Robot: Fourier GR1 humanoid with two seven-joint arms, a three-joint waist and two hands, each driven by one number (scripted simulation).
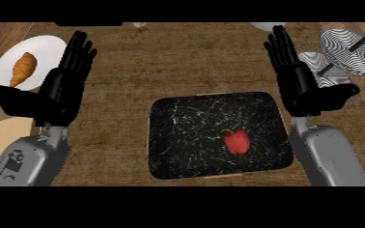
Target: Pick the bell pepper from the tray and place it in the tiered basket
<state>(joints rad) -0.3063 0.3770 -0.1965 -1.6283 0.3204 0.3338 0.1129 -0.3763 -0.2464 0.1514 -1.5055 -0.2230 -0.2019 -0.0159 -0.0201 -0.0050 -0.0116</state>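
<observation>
Bell pepper (237, 141): red, lying on its side in the right half of the tray, green stem pointing up-left; nothing touches it.
Tray (185, 125): black, speckled, square with rounded corners, on the wooden table (178, 63) between the 2 forearms.
Tiered basket (335, 58): black-and-white striped, at the table's far right, beyond the right robot hand.
Right robot hand (299, 77): released, fingers straight and pointing up the view, holding nothing; it stands just beside the tray's right edge, nearer the pepper than the other.
Left robot hand (64, 84): released, fingers straight, resting left of the tray, holding nothing.
Plate (43, 48): white, far left, carrying a croissant (23, 68); not part of the task.
Handling, judged: the pepper is probably light and hollow, with stiff walls and smooth, slippery skin, so it may roll.
Where to hold, judged: curl fingers and thumb across the wide body, not the thin stem.
Progress, judged: pick not yet begun.
</observation>
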